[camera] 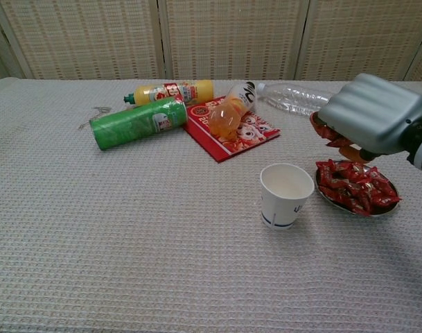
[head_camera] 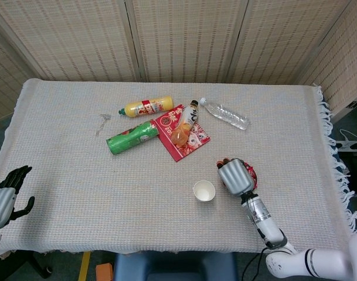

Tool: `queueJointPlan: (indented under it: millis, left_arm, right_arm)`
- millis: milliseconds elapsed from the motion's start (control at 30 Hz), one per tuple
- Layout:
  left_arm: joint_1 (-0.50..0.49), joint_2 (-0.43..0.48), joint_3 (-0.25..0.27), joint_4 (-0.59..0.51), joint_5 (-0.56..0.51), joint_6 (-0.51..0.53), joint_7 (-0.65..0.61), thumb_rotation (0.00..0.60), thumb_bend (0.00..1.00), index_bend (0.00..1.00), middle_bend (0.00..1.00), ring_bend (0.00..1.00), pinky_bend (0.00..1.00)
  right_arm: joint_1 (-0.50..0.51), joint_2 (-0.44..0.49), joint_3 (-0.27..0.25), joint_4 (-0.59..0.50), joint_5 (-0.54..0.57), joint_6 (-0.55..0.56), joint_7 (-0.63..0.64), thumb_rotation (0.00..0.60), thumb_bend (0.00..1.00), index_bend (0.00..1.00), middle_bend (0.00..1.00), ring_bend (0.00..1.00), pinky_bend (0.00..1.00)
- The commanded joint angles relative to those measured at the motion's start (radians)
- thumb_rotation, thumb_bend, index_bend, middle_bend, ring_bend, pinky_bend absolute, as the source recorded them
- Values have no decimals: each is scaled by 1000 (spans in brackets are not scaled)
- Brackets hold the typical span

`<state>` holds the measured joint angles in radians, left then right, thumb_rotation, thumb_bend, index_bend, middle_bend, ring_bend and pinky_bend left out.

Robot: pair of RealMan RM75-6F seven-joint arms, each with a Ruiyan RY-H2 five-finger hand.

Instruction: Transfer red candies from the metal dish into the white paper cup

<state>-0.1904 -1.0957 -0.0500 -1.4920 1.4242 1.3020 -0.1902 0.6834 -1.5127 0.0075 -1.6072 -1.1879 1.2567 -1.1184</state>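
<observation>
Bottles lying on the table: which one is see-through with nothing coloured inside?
The clear bottle, furthest right of the bottles. The yellow bottle, green bottle and orange bottle all show colour.

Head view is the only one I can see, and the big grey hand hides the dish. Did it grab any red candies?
Observer: Yes. The chest view shows the right hand holding red candies under its curled fingers.
Operator: Is it touching the dish?
Observer: No. It hangs clear above the metal dish, with a gap between them.
Operator: Are there more candies in there?
Observer: Plenty. A heap of red wrapped ones fills the dish.
</observation>
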Motion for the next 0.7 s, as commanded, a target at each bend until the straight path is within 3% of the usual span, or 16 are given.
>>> queueJointPlan:
  millis: [33,167,600,700]
  left_arm:
    - [1,0,-1,1,-4,0,-1,600,470,10,14,0,202]
    - [1,0,-2,0,-5,0,0,600,472,10,15,0,202]
    - [2,2,-1,2,-2,2,-8,600,471,9,14,0,202]
    - [1,2,0,1,-2,-2,-8,600,470,9,14,0,202]
  right_arm:
    - [4,41,8,-97,-66,-16,95,600,377,972,814,709,1000]
    - [9,58,8,-147,-73,-59,144,600,377,972,814,709,1000]
    - [8,42,2,-164,-69,-95,117,600,377,972,814,709,1000]
    - [7,38,1,-162,-68,-96,102,600,369,924,814,706,1000]
